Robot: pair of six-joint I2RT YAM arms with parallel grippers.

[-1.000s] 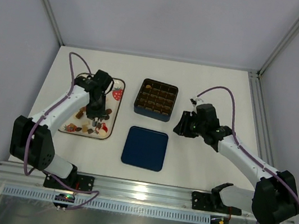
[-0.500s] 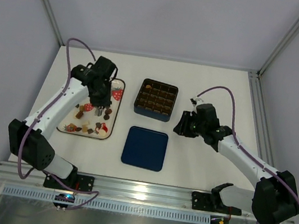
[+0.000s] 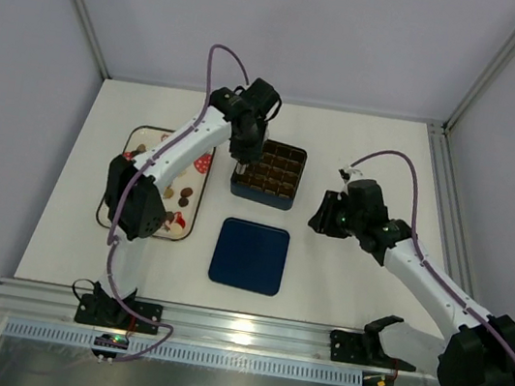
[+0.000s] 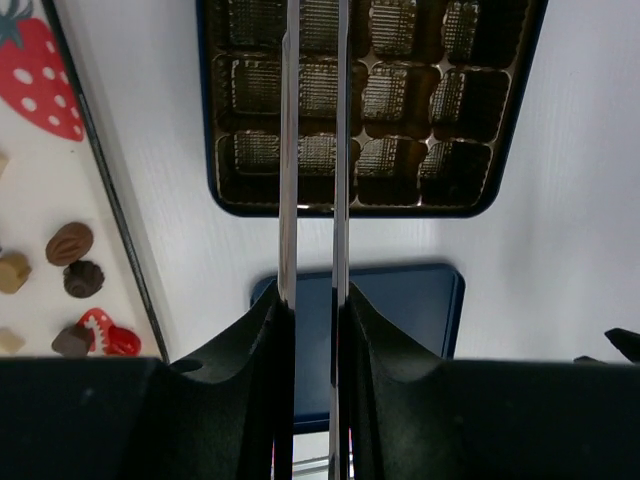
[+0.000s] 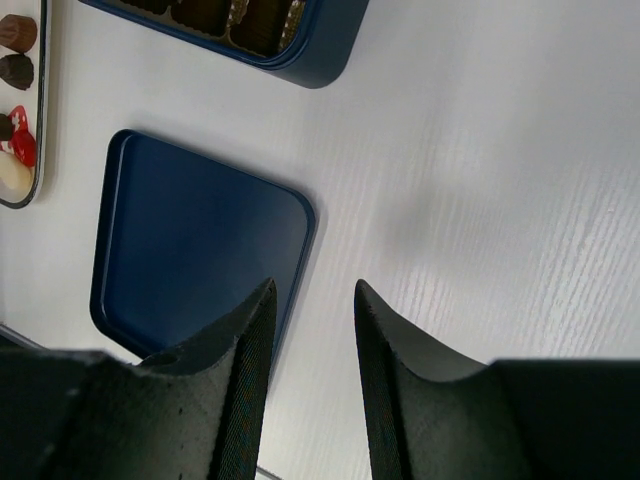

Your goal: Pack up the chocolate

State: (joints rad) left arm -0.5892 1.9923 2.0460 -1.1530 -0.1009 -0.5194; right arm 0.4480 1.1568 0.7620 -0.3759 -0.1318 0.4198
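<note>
My left pincer (image 3: 241, 163) above the box (image 3: 262, 194)
Fingers (image 4: 287, 150) nearly meet, tips hidden, so I cannot tell if they pinch chocolate (image 4: 68, 243); loose pieces lie on the tray (image 4: 30, 190). Right pincer (image 5: 314, 288) hangs spread near the lid (image 3: 249, 255), leaving the box free

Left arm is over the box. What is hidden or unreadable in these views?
Tips of the left pincer: cut off by the top edge in the left wrist view, under the wrist in the top view; any held piece unconfirmed.
Cells of the box: too small in the top view; far rows cropped, one column behind the fingers in the left wrist view.
Part of the tray: covered by the left arm in the top view.
</note>
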